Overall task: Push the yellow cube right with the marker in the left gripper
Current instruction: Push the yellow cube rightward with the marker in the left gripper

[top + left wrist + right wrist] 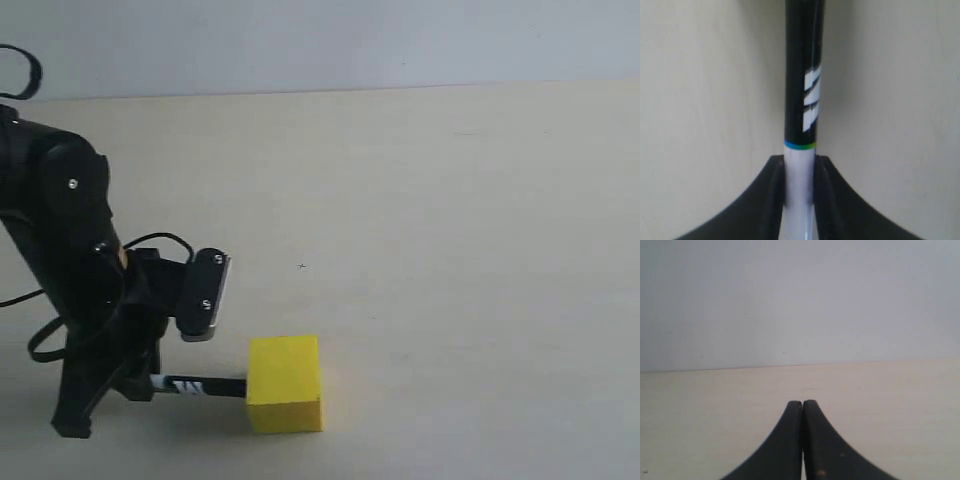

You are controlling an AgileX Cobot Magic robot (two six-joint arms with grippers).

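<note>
Your left gripper (pixel 799 167) clamps the marker (pixel 200 386). It lies level, pointing right, tip against the cube's (pixel 285 385) left face.

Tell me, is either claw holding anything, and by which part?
The left gripper holds the marker by its white barrel, black end sticking out. The right gripper is shut, holding nothing.

open table (pixel 480 250) right of & behind yellow cube (pixel 285 385), left arm (pixel 70 250) + marker (pixel 200 386) hard against its left
</note>
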